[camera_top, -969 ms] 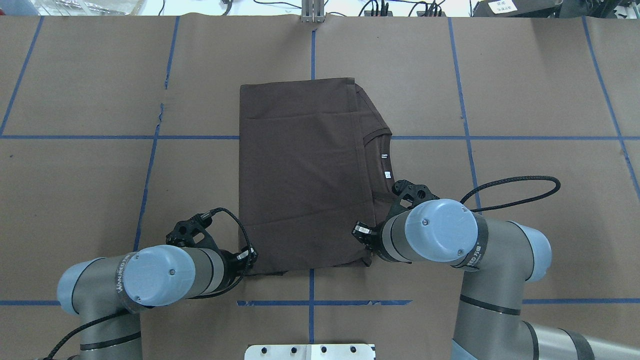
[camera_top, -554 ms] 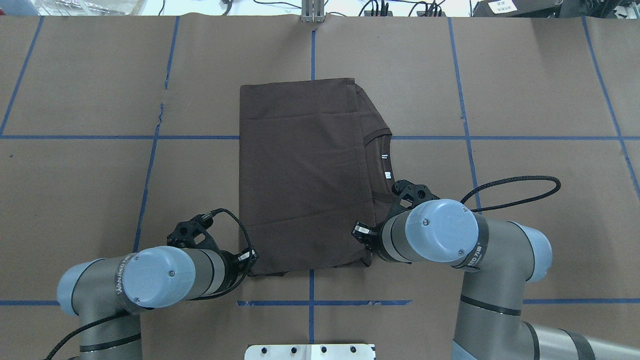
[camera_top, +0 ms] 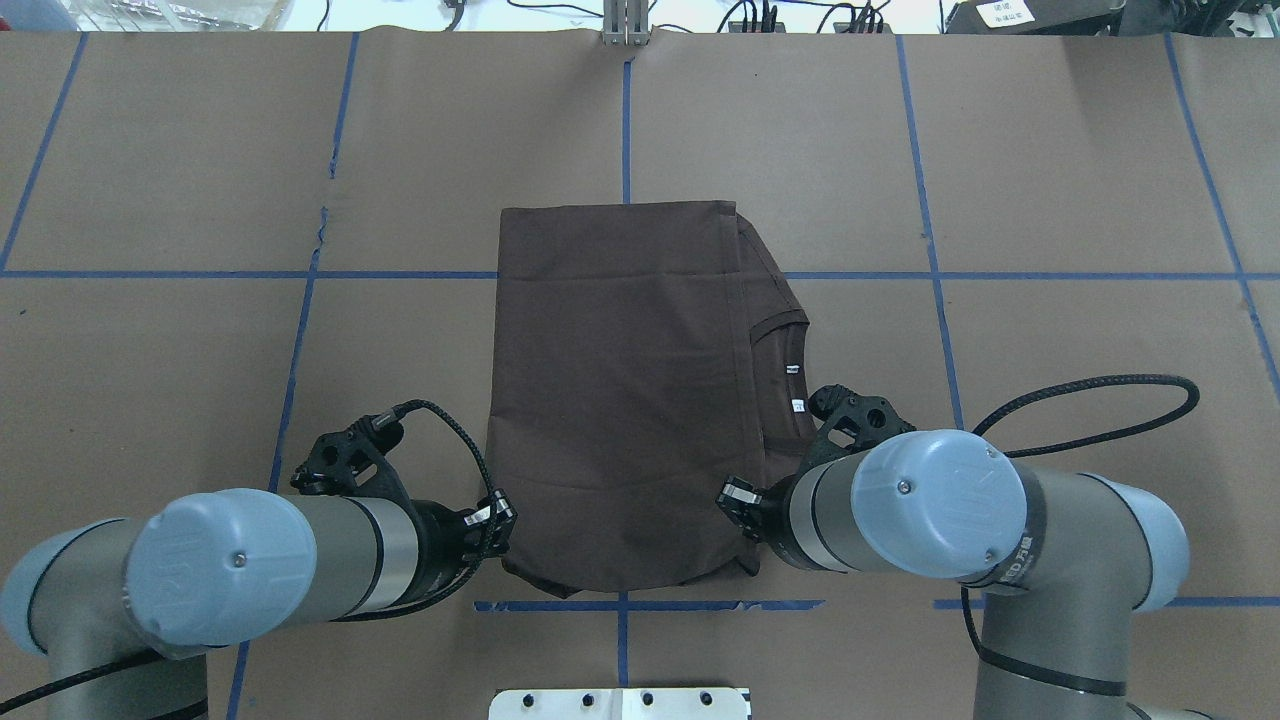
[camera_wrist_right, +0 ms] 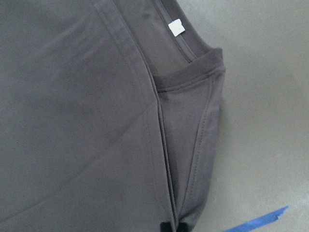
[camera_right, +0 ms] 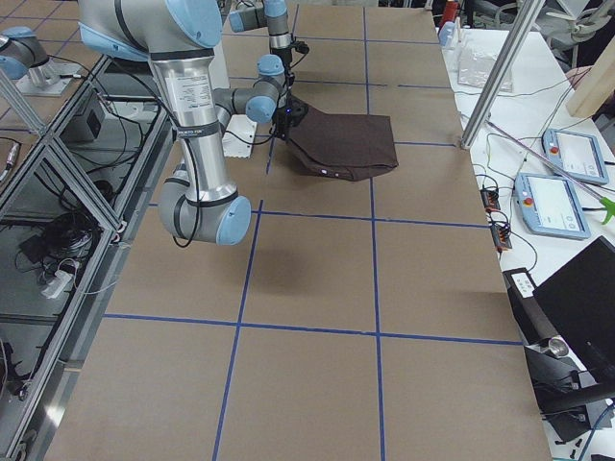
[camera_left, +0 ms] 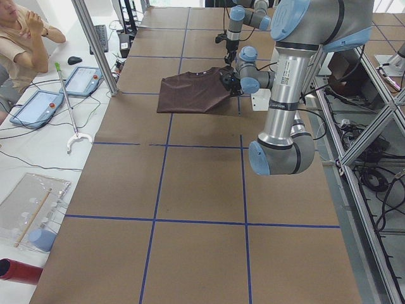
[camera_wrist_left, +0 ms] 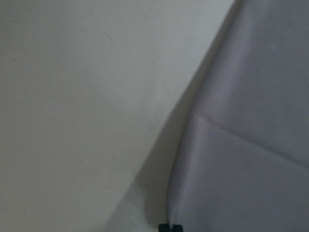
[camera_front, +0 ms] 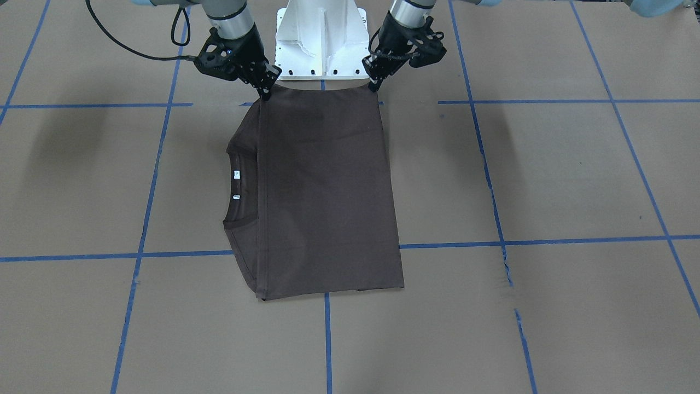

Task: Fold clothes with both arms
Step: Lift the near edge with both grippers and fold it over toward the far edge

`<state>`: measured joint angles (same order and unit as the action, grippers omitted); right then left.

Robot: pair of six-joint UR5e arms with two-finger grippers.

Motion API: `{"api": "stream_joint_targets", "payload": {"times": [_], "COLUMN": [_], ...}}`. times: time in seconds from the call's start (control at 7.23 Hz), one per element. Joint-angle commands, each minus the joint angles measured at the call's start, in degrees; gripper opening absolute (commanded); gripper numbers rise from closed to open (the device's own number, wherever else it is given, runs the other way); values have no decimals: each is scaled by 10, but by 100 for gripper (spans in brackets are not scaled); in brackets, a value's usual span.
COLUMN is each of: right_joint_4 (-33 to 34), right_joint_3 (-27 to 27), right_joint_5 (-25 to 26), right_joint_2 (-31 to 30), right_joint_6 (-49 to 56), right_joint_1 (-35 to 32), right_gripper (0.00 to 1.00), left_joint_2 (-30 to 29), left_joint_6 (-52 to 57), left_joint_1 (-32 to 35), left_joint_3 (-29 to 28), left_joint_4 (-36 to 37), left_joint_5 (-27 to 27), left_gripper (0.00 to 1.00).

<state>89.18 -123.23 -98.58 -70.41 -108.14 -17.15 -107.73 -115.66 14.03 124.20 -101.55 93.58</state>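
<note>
At table [camera_top: 1000, 200] centre, we see folded shirt [camera_top: 620, 400], collar [camera_wrist_right: 193, 75] toward right arm. Left pincer [camera_front: 374, 86] clamped on near left corner, right pincer [camera_front: 266, 95] clamped on near right corner. Near edge raised, far part flat.

T-shirt [camera_top: 620, 400] lay mid-counter [camera_top: 1050, 200], collar toward my right. My left end effector [camera_top: 497, 525] was at its near left corner, my right end effector [camera_top: 735, 500] at its near right corner.
</note>
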Motion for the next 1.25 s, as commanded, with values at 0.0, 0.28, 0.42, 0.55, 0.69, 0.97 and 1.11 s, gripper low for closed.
{"api": "stream_joint_targets", "payload": {"times": [0.0, 0.28, 0.42, 0.55, 0.69, 0.97, 1.11], "right_joint_4": [14, 7, 5, 6, 5, -70, -169], "right_joint_3": [1, 72, 108, 153, 210, 349, 474], "right_joint_5": [-11, -77, -77, -96, -102, -103, -108], "right_joint_2": [27, 79, 95, 122, 160, 219, 253], "right_joint_6": [1, 21, 47, 61, 71, 111, 143], "right_joint_1": [-66, -159, -175, -206, -219, -239, -248], "right_gripper": [0, 0, 0, 0, 0, 0, 57], "left_joint_2": [-21, -56, -89, -108, -125, -164, -195], "left_joint_6": [10, 34, 63, 78, 94, 152, 200], "left_joint_1": [62, 117, 143, 164, 191, 222, 247], "left_joint_3": [16, -31, -64, -109, -148, -291, -398], "left_joint_4": [13, 10, 9, 1, -28, -108, -170], "left_joint_5": [7, 8, 8, 6, 5, 0, 0], "left_gripper": [0, 0, 0, 0, 0, 0, 29]}}
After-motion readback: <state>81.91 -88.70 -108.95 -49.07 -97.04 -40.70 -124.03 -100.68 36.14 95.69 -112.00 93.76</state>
